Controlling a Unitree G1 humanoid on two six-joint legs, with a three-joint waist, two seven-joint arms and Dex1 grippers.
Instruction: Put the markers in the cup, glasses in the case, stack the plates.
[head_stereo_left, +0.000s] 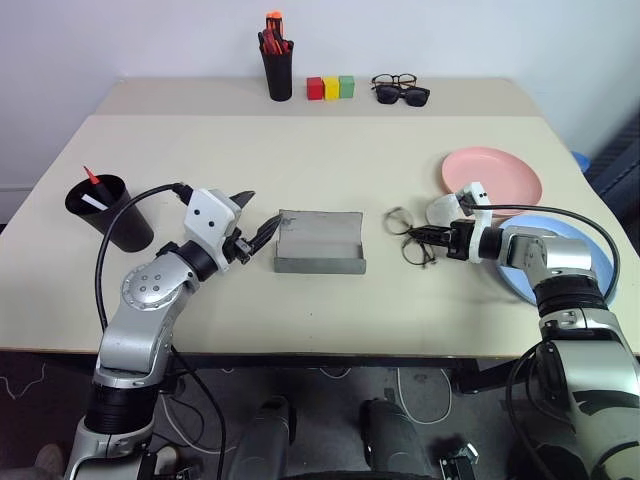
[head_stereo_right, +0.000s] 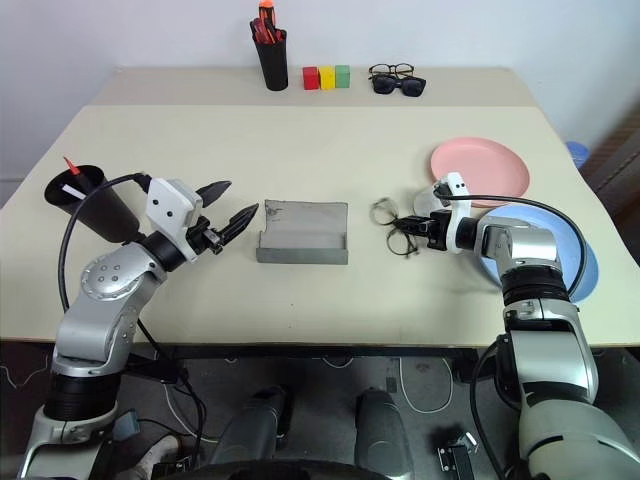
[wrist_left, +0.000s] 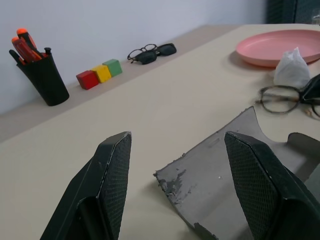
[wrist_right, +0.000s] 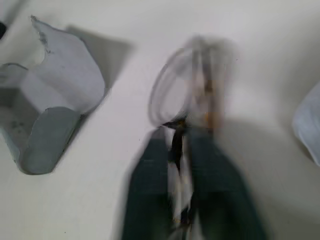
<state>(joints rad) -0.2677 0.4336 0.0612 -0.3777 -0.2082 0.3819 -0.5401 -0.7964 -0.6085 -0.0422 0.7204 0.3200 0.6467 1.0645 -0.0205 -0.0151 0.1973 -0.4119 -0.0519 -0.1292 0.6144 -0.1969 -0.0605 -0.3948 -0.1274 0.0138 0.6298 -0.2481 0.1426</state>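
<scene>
- The table (head_stereo_left: 300, 180) is a wide beige top, and all the things stand or lie on it.
- The light blue plate (head_stereo_right: 585, 262) lies at about 4 o'clock on the table, partly under the right arm. The pink plate (head_stereo_left: 495, 172) lies just beyond it, at about 2 o'clock. The two plates lie side by side, not stacked; whether their rims touch I cannot tell.
- The case (head_stereo_left: 320, 242) lies open near the middle of the table, with its grey lid standing up at the far side. There is nothing inside it.
- The cup (head_stereo_left: 110, 212) stands at 9 o'clock, near the left edge. The markers (head_stereo_left: 93, 190) are already in it; a red tip and a white body stick out at the top.
- The left gripper (head_stereo_left: 252, 222) hovers at the 9 o'clock end of the case with its two black fingers (wrist_left: 112, 165) spread apart, and it holds nothing.
- The right gripper (head_stereo_left: 425, 235) is at 3 o'clock of the case. Its fingers are pressed together on the frame of the glasses (head_stereo_left: 408, 236).
- The glasses lie between the case and the plates, outside the case.
- A small crumpled white thing (wrist_left: 291, 70) lies just beside the glasses, toward the pink plate.
- At 12 o'clock, along the far edge, there are a black pen holder (head_stereo_left: 278, 62) with red and orange pens, three colored blocks (head_stereo_left: 331, 87), and two other pairs of glasses (head_stereo_left: 400, 90).
</scene>
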